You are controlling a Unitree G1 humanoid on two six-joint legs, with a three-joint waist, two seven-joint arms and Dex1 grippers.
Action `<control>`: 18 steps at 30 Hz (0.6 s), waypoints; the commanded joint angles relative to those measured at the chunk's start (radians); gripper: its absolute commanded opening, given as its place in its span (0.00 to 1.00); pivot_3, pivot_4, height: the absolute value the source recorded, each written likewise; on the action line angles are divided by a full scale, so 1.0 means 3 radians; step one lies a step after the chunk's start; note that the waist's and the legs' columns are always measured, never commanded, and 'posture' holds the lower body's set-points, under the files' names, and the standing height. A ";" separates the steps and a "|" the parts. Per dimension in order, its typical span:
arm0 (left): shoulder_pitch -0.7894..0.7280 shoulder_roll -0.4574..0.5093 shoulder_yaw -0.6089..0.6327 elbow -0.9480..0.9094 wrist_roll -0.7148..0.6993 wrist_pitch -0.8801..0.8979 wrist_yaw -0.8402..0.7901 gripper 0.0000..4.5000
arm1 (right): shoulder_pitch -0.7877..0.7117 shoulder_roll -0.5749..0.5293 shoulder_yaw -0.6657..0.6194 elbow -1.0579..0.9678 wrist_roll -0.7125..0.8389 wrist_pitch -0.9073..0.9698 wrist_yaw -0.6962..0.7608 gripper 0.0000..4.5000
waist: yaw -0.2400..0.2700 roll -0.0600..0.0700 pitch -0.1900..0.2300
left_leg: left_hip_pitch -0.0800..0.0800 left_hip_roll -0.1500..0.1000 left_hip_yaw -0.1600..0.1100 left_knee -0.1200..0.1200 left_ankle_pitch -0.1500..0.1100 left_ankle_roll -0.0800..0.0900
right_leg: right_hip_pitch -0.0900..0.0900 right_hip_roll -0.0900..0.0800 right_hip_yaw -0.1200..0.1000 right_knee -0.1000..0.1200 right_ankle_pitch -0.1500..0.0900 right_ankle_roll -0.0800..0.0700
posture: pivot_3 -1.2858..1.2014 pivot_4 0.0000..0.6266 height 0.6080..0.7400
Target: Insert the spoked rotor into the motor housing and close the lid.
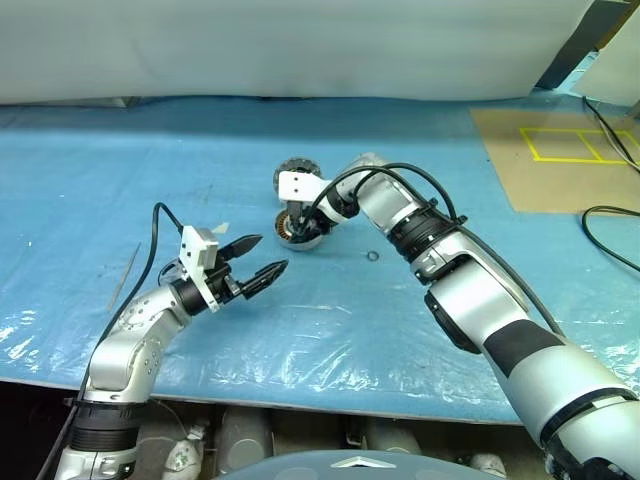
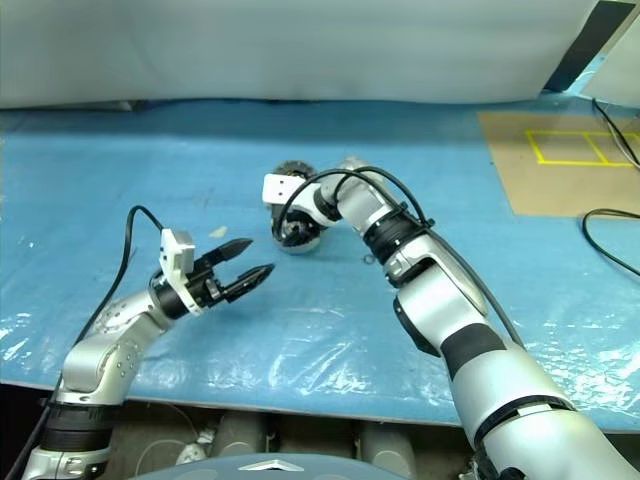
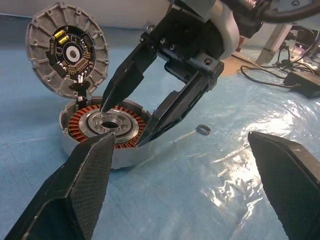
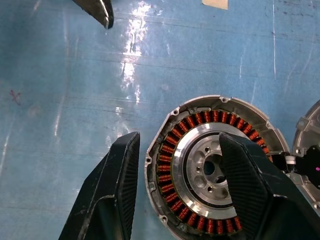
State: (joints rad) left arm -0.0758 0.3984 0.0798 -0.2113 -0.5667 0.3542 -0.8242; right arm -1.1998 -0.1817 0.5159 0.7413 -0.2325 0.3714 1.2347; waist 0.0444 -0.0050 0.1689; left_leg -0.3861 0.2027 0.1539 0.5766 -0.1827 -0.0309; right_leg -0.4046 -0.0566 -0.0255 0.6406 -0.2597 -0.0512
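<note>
The motor housing (image 3: 125, 157), a short silver can ringed with copper windings, lies on the blue sheet at the table's middle (image 1: 300, 236). A silver disc with holes, the spoked rotor (image 4: 202, 167), sits inside the windings. The round grey lid (image 3: 67, 50) stands open and upright at the housing's far side, its circuit board showing. My right gripper (image 3: 124, 125) is open and points down over the housing. One fingertip is over the rotor and the other is just outside the wall. My left gripper (image 1: 272, 253) hovers open and empty to the near left of the housing.
A small dark ring (image 1: 372, 256) lies on the sheet just right of the housing. Brown cardboard with yellow tape lines (image 1: 560, 150) covers the back right, and black cables (image 1: 610, 215) run along the right edge. A scrap of tape (image 1: 220, 228) lies near my left gripper.
</note>
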 commanded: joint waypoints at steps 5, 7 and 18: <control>0.0011 0.0009 0.0016 -0.0115 -0.0029 -0.0046 -0.0002 1.00 | 0.0161 -0.0163 -0.0019 -0.0597 0.0062 -0.0024 0.0195 0.85 | 0.0003 0.0000 0.0000 | 0.0001 0.0000 0.0000 0.0000 0.0000 0.0000 | 0.0001 0.0000 0.0000 0.0000 0.0000 0.0000 | 0.52 0.24 1.00; 0.0007 0.0008 0.0015 -0.0112 -0.0029 -0.0045 -0.0002 1.00 | 0.0168 -0.0159 -0.0006 -0.0612 0.0042 0.0013 0.0201 1.00 | 0.0002 0.0000 0.0000 | 0.0001 0.0000 0.0000 0.0000 0.0000 0.0000 | 0.0001 0.0000 0.0000 0.0000 0.0000 0.0000 | 0.52 0.24 1.00; 0.0001 0.0013 -0.0002 -0.0098 0.0000 -0.0051 0.0003 1.00 | 0.0154 -0.0073 0.0067 -0.0319 -0.0091 -0.0045 0.0012 1.00 | 0.0000 0.0000 0.0000 | 0.0001 0.0000 0.0000 0.0001 0.0000 0.0000 | 0.0000 0.0000 0.0000 0.0001 0.0000 0.0000 | 0.52 0.24 1.00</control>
State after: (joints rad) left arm -0.0747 0.3981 0.0780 -0.2118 -0.5655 0.3542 -0.8235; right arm -1.1369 -0.2048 0.5331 0.6589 -0.2521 0.3764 1.2409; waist 0.0444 -0.0051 0.1689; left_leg -0.3857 0.2027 0.1540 0.5768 -0.1826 -0.0309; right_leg -0.4044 -0.0566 -0.0254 0.6407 -0.2597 -0.0512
